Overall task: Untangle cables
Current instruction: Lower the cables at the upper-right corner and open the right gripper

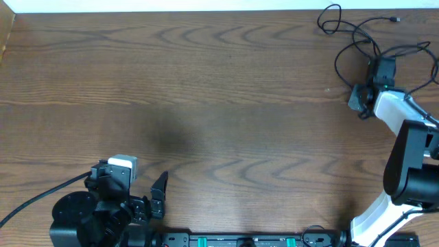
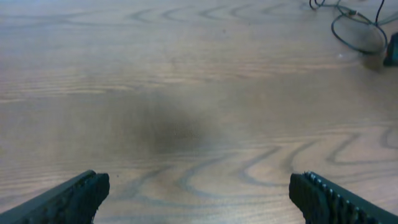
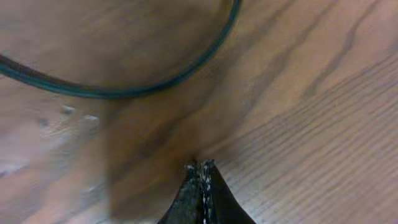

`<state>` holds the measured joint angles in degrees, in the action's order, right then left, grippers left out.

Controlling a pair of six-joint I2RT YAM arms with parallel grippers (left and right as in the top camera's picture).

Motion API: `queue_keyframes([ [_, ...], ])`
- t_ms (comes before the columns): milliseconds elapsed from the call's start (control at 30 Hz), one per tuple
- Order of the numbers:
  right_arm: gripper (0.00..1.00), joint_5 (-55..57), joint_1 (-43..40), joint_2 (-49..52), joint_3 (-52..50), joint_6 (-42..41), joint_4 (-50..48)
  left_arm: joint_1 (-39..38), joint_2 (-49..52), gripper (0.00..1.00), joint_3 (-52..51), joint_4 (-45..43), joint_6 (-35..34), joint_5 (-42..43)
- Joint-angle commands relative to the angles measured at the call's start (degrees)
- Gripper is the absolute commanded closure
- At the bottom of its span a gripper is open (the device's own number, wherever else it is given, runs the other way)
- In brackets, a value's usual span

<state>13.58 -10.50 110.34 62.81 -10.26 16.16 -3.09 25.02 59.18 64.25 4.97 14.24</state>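
The cables [image 1: 357, 38] are thin black cords lying in loose overlapping loops at the table's far right corner. In the left wrist view the cables [image 2: 356, 30] show small at the top right. My right gripper [image 1: 357, 100] sits at the near edge of that tangle. In its wrist view the right gripper [image 3: 201, 165] is shut, with nothing visible between the tips, which are low over bare wood. One dark cable loop [image 3: 124, 92] curves across just ahead of it, apart from the tips. My left gripper [image 1: 134, 184] is at the near left, far from the cables. It is wide open and empty [image 2: 199, 193].
The wooden table [image 1: 206, 103] stretches between the two arms. A thick black robot cord [image 1: 34, 199] runs off the near left edge. The right arm's white link [image 1: 394, 110] and dark base [image 1: 411, 171] stand at the right edge.
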Motion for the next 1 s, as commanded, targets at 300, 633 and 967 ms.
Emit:
queue_keyframes([
  [300, 0.99, -6.45, -0.33, 13.77, -4.83, -2.01, -24.65, 0.13, -0.04, 0.00, 0.42, 0.02, 1.01, 0.09],
  [633, 0.99, -8.11, -0.33, 27.41, 5.62, -6.86, -51.56, 0.13, -0.04, 0.00, 0.42, 0.02, 1.01, 0.09],
  [967, 0.99, -10.99, 0.83, 17.88, 20.46, -0.11, -24.57, 0.13, -0.04, 0.00, 0.42, 0.02, 1.01, 0.09],
])
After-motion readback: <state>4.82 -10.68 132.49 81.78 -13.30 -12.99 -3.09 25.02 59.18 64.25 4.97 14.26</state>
